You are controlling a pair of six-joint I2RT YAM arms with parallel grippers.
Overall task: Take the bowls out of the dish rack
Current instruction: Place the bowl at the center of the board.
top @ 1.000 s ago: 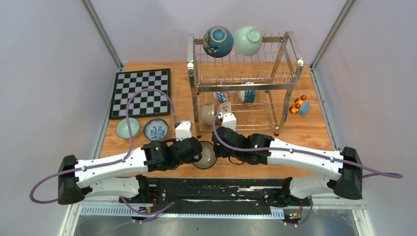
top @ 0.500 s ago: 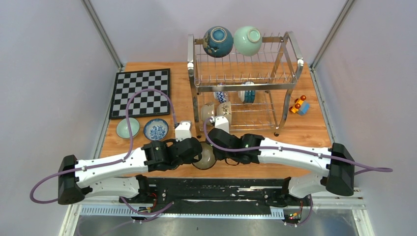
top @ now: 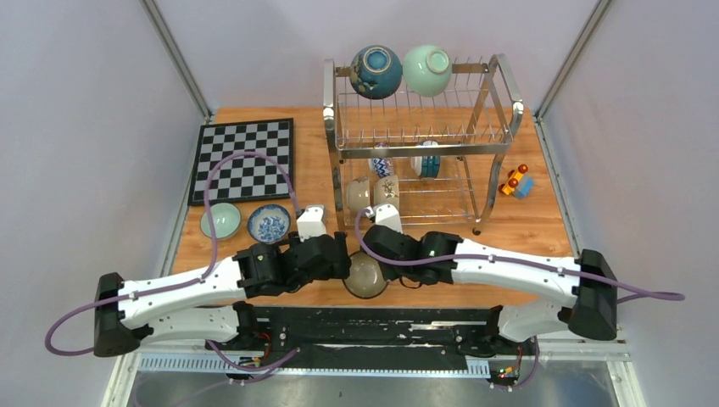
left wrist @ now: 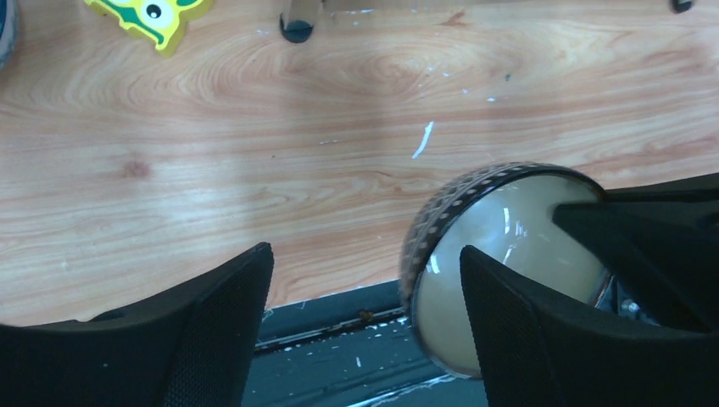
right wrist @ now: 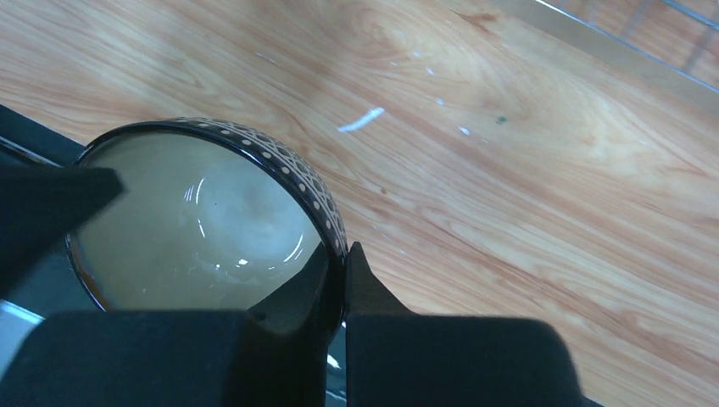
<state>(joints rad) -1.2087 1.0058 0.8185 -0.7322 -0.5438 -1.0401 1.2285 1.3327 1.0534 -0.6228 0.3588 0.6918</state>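
The right gripper (right wrist: pixel 343 254) is pinched tight on the rim of the dark-rimmed bowl (right wrist: pixel 203 220), 1 finger inside the wall and 1 outside, while the left gripper (left wrist: pixel 365 280) stands wide just beside it, holding nothing. The bowl hangs in the air above the near edge of the table (top: pixel 526 237), partly over the black base strip (top: pixel 381 326) (6 other bowls (top: pixel 376 70) wait in the dish rack (top: pixel 407 149)). A rim pinch on glazed ceramic may let it pivot or slip, and released here it would fall.
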